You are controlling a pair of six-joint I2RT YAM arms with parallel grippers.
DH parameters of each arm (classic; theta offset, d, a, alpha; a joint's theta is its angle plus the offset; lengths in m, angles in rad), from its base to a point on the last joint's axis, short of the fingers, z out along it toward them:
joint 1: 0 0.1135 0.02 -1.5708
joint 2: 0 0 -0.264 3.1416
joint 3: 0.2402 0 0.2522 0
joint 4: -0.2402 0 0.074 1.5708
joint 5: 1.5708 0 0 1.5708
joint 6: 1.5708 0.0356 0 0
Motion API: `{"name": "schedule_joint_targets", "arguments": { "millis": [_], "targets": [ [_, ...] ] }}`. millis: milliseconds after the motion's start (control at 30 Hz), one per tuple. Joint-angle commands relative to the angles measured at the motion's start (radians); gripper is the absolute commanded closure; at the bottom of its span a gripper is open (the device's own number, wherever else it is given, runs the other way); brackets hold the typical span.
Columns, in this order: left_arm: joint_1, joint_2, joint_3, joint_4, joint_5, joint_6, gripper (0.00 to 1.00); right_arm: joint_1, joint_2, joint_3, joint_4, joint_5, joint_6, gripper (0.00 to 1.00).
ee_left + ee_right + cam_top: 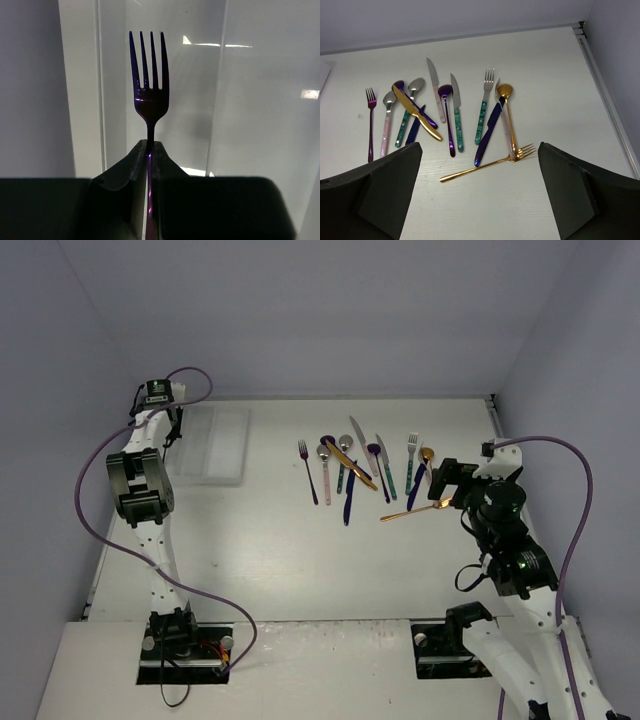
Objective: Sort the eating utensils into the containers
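Jaws of the left gripper (pixel 150 146) clamp a purple fork (pixel 150 85) over the tray (pixel 240 440); right gripper (pixel 479 150) gapes above a gold fork (pixel 490 161). Sorting seems barely begun: the other utensils (pixel 350 468) lie loose at the tray's 3 o'clock, open table (pixel 270 530) between. Side wall (pixel 590 370) crowds the right gripper's 3 o'clock.

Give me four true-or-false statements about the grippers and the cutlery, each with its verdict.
1. The left gripper is shut on a dark purple fork. True.
2. The right gripper holds the gold fork. False: it is open and empty, and the fork lies on the table.
3. The gold knife lies across a dark blue knife. True.
4. The white tray sits on the table's right side. False: it is at the far left, by the left gripper.
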Motion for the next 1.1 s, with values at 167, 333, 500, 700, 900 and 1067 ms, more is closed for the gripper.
{"name": "schedule_joint_targets", "arguments": {
  "millis": [167, 333, 500, 700, 900, 1067],
  "targets": [
    [-0.001, -0.071, 0.040, 0.078, -0.024, -0.060, 0.54, 0.006, 0.047, 0.011, 0.033, -0.047, -0.016, 0.00],
    [-0.014, -0.201, -0.037, 0.088, -0.033, -0.151, 0.33, 0.006, 0.131, 0.054, 0.033, -0.059, 0.005, 0.00],
    [-0.062, -0.384, -0.139, 0.080, -0.085, -0.302, 0.20, 0.006, 0.288, 0.142, 0.026, -0.041, 0.072, 0.00],
    [-0.157, -0.648, -0.296, 0.049, -0.077, -0.527, 0.19, 0.006, 0.426, 0.200, 0.021, -0.053, 0.141, 0.00],
    [-0.438, -0.751, -0.407, -0.025, -0.140, -0.717, 0.19, 0.004, 0.440, 0.171, -0.027, -0.026, 0.241, 0.00],
    [-0.593, -0.702, -0.446, -0.032, -0.186, -0.818, 0.19, 0.004, 0.416, 0.155, -0.059, -0.050, 0.236, 0.00]
  ]
}}
